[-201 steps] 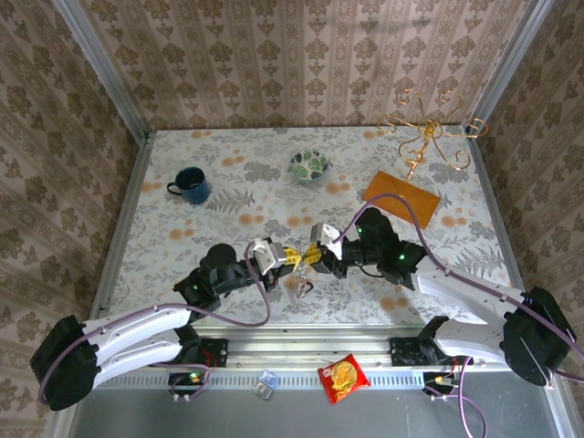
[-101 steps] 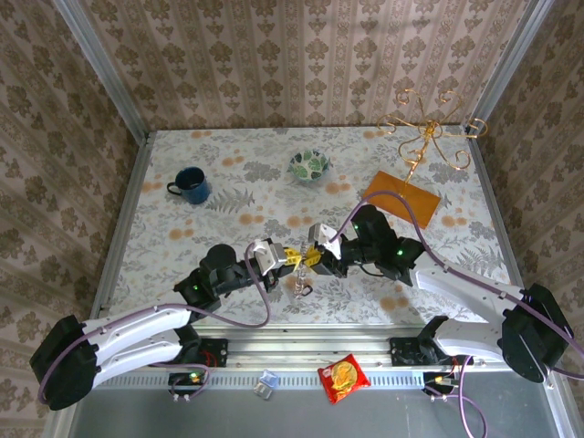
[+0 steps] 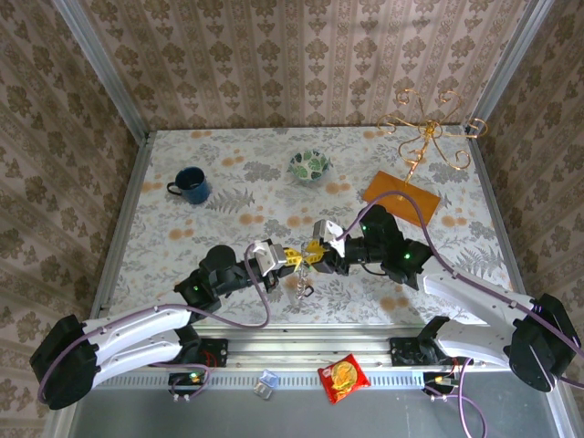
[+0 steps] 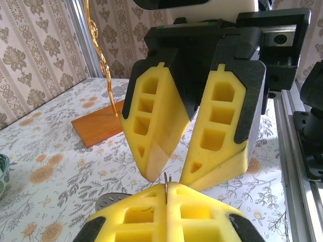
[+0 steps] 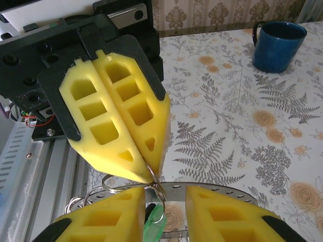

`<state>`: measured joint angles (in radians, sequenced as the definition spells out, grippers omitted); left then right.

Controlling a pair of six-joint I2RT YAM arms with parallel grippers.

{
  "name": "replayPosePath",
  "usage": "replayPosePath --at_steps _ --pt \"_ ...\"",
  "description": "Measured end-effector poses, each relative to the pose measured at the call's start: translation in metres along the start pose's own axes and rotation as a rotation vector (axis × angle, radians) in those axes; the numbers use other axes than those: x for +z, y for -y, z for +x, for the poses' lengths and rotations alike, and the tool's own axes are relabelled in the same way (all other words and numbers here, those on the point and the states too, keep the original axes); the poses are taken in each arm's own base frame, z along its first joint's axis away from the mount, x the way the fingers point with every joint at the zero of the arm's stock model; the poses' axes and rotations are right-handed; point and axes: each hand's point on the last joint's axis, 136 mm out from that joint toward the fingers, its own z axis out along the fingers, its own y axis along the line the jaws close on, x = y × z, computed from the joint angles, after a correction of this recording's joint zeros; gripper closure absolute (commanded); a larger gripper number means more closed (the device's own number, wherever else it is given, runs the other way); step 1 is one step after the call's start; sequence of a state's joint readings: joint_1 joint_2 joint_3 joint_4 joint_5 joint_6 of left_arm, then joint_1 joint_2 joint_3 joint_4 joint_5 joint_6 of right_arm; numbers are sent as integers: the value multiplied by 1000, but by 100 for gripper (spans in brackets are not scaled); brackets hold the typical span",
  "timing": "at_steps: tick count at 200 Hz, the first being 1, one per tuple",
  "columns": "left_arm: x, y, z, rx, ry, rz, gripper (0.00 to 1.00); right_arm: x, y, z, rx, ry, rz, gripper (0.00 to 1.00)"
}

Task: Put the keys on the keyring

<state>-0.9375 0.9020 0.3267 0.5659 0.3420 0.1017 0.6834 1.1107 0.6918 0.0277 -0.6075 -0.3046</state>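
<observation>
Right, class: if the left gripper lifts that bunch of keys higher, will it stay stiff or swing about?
Likely floppy: the keys dangle loosely below the left gripper, so they should swing. Probably light, since a fingertip pinch on thin wire carries them. The wire looks smooth, so it may slip.

Two grippers are counted: the left gripper [image 3: 290, 259] and the right gripper [image 3: 312, 255]. One bunch of keys [image 3: 302, 285] is counted. On the table [image 3: 228, 224], one blue mug [image 3: 190, 185], one patterned bowl [image 3: 310, 165] and one gold wire stand [image 3: 422, 137] are counted. One red packet [image 3: 342, 378] is counted beyond its near edge.
</observation>
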Motion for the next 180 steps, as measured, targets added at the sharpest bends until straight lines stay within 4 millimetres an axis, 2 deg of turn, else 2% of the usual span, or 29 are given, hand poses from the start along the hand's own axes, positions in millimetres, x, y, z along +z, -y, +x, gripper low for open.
replayPosePath --at_steps 34,64,78,96,111,137,180 --pt "0 -1 -2 3 8 -2 100 4 1 0 15 8 -12 82" --pt "0 -2 -1 3 6 -11 100 7 -1 1 27 9 -31 100" --pt "0 -3 -1 2 4 -17 99 7 0 1 31 9 -32 100" --pt "0 -4 1 5 -3 -27 74 6 -1 3 29 3 -32 100" --pt "-2 -4 3 11 -16 -30 63 6 -2 8 26 -21 -36 100" --pt "-9 -4 5 20 -44 -40 63 3 -4 14 4 -87 -42 100" --pt "-12 -2 14 29 -125 -26 64 3 -9 4 -82 -161 -56 100"
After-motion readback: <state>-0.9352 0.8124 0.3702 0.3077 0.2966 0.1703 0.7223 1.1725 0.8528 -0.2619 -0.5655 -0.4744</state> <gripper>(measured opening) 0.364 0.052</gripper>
